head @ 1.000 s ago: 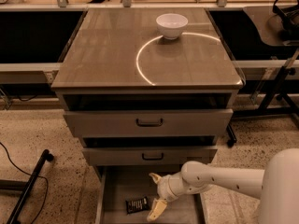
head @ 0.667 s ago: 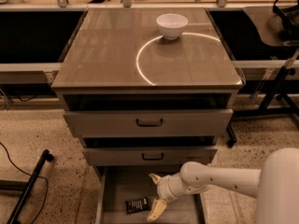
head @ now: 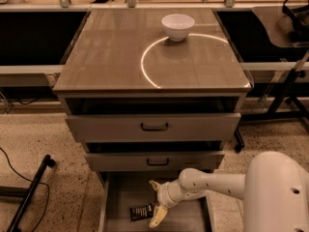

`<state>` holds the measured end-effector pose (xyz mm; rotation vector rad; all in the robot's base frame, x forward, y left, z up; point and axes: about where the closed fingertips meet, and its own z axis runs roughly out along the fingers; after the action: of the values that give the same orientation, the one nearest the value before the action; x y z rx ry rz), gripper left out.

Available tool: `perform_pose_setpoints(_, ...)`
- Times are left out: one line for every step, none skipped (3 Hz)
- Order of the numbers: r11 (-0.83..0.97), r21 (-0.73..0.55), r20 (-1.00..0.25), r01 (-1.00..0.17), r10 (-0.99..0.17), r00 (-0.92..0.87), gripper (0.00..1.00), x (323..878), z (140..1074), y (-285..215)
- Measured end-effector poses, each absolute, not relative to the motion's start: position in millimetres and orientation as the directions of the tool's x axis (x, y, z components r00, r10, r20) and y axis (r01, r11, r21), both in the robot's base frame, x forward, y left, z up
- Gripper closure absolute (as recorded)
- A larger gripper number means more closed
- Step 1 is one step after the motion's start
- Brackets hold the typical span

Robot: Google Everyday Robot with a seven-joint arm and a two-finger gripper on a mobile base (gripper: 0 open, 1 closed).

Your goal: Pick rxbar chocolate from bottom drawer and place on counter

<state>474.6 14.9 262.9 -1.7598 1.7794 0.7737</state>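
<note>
The bottom drawer (head: 120,192) is pulled out below two upper drawers. The rxbar chocolate (head: 141,211), a dark wrapper with pale lettering, lies flat on its floor toward the left front. My gripper (head: 156,203) reaches in from the right on a white arm. It is open, with one pale finger above the bar and one just right of it, and holds nothing. The counter (head: 111,57) is the glossy brown cabinet top with a curved light streak.
A white bowl (head: 177,26) stands at the back of the counter. The two upper drawers (head: 154,127) are slightly open and overhang the bottom one. A black stand leg (head: 29,192) lies on the speckled floor at left; a black table frame (head: 285,91) stands at right.
The gripper and arm have moved down and left toward the bar; the bar lies in the same spot.
</note>
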Motion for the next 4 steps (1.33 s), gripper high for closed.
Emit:
perform_pose_setpoints(-0.025, 0.024, -0.723, -0.999, -0.691, 0.0, 0.0, 484.0, 233.6, 19.8)
perform_pose_setpoints(-0.051, 0.009, -0.733, -0.999, -0.679, 0.028, 0.0, 489.4, 208.0, 28.9)
perform_pose_setpoints(-0.072, 0.001, -0.745, -0.997, -0.665, 0.047, 0.0, 493.6, 185.6, 38.5)
perform_pose_setpoints(-0.086, 0.007, -0.747, -0.996, -0.663, 0.052, 0.0, 495.8, 164.6, 46.0)
